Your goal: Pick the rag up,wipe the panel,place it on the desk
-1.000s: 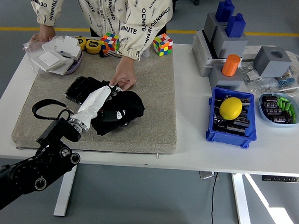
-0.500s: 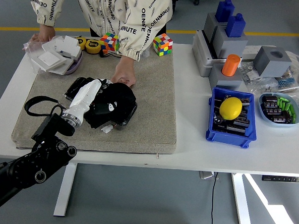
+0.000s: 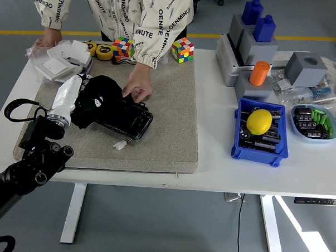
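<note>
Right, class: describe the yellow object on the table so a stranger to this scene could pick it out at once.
Start at the white table and look right of the grey mat to the blue bin. On top of the dark parts in it lies the lemon. It is the only plain yellow, rounded thing there; the nearby orange cylinder stands upright outside the bin.

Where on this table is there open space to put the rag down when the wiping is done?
The grey mat is bare to the right of the black panel, out to its right edge. The white table strip between mat and blue bin is free too. Crowded: the far left corner, where the white boxes lie, and the table's right end.
</note>
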Controlling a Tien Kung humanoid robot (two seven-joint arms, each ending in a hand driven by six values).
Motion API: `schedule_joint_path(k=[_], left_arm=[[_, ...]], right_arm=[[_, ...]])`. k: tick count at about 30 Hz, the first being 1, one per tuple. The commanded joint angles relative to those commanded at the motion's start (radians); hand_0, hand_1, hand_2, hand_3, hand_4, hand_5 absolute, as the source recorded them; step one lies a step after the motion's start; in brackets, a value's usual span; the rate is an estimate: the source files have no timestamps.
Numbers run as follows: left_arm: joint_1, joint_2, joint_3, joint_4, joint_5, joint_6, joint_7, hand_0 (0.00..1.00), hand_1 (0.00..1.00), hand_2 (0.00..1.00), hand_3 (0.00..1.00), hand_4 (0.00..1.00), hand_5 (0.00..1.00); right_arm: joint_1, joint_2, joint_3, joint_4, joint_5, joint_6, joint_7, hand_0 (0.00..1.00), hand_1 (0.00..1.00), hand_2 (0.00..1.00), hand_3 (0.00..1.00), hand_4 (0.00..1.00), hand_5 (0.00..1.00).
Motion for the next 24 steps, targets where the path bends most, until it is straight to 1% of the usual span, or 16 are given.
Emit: schedule_joint_path(k=[5, 6, 11, 13, 20, 22, 24], left_arm=[[-0.02, -0.005, -0.036, 0.065, -0.006, 0.009, -0.012, 0.184, 0.224, 0.253, 0.553, 0.607, 0.002], [-0.023, -0.006, -0.044, 0.076, 0.0, 0.012, -0.013, 0.183, 0.216, 0.238, 0.555, 0.606, 0.002], [-0.035, -0.007, -0.082, 0.12, 0.024, 0.026, 0.006, 0.183, 0.216, 0.238, 0.555, 0.606, 0.002], [-0.037, -0.006, -0.105, 0.134, 0.035, 0.042, 0.01, 0.182, 0.217, 0.239, 0.555, 0.608, 0.002], [-0.038, -0.002, -0.124, 0.157, 0.045, 0.053, 0.021, 0.18, 0.215, 0.24, 0.556, 0.609, 0.002], [-0.035, -0.001, -0.119, 0.153, 0.039, 0.053, 0.02, 0.18, 0.215, 0.24, 0.556, 0.609, 0.002], [-0.028, 0.004, -0.099, 0.133, 0.025, 0.05, 0.02, 0.182, 0.214, 0.239, 0.555, 0.608, 0.002]], right_arm=[[0.0, -0.002, 0.003, -0.001, -0.003, 0.0, 0.0, 0.533, 0.553, 0.489, 0.521, 0.884, 0.344], [0.0, -0.002, 0.003, -0.001, -0.003, 0.0, 0.0, 0.533, 0.554, 0.489, 0.521, 0.884, 0.345], [0.001, -0.002, 0.001, 0.0, -0.001, 0.0, 0.0, 0.533, 0.554, 0.489, 0.521, 0.884, 0.345], [0.001, -0.002, -0.001, 0.0, 0.001, 0.0, 0.0, 0.533, 0.553, 0.489, 0.521, 0.884, 0.345], [0.001, -0.002, -0.009, 0.0, 0.003, 0.001, 0.0, 0.533, 0.552, 0.489, 0.522, 0.884, 0.344], [0.001, -0.002, -0.012, 0.001, 0.005, 0.001, 0.0, 0.533, 0.552, 0.489, 0.522, 0.884, 0.344], [0.001, -0.002, -0.016, 0.004, 0.01, 0.001, 0.0, 0.533, 0.552, 0.489, 0.522, 0.883, 0.344]])
